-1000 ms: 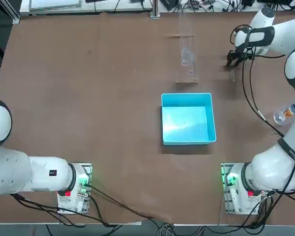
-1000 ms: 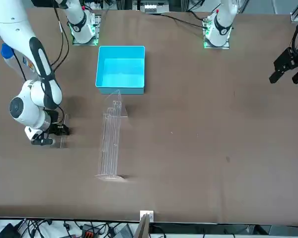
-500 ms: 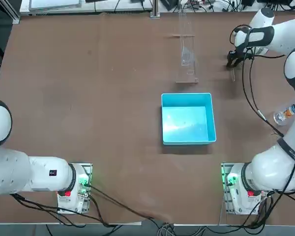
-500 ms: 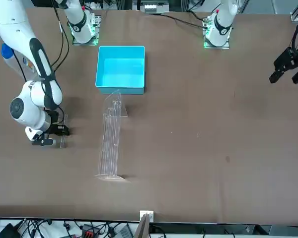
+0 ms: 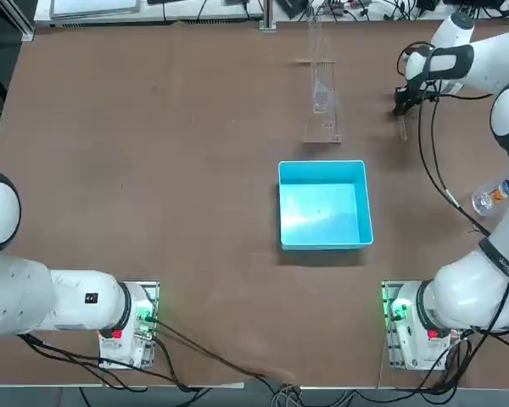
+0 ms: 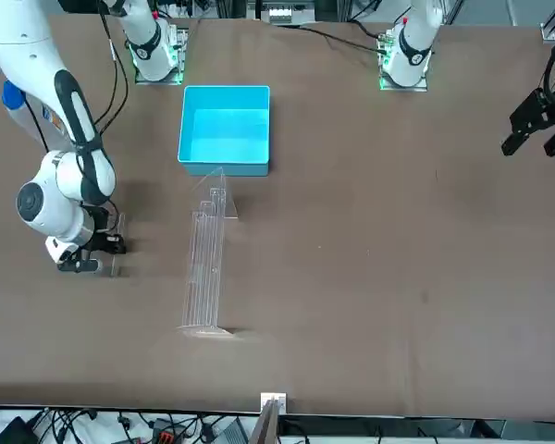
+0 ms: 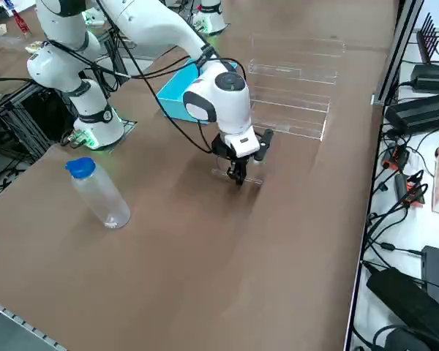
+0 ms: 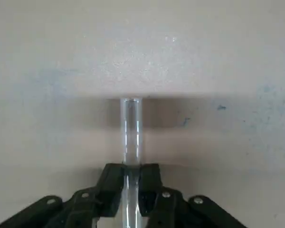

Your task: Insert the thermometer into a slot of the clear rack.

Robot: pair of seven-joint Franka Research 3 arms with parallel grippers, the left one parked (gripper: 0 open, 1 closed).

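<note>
The thermometer [image 8: 131, 127] is a thin clear glass rod lying flat on the brown table at the far right, and it shows faintly from overhead [image 5: 402, 128]. My right gripper [image 8: 130, 175] is down at the table, shut on the rod, with both black fingers pressed against its sides. From overhead the gripper [image 5: 402, 105] is to the right of the clear rack [image 5: 322, 80], which stands near the far edge. The front view has the gripper [image 6: 108, 252] left of the rack [image 6: 206, 264].
A light-blue square bin [image 5: 324, 203] sits mid-table, nearer the bases than the rack. A small clear bottle with a blue cap [image 7: 99, 191] stands near the right edge of the table [image 5: 153, 153]. Black cables run from the right arm.
The right gripper's fingers have come together onto the thermometer. The arm and the rod have stayed in the same place.
</note>
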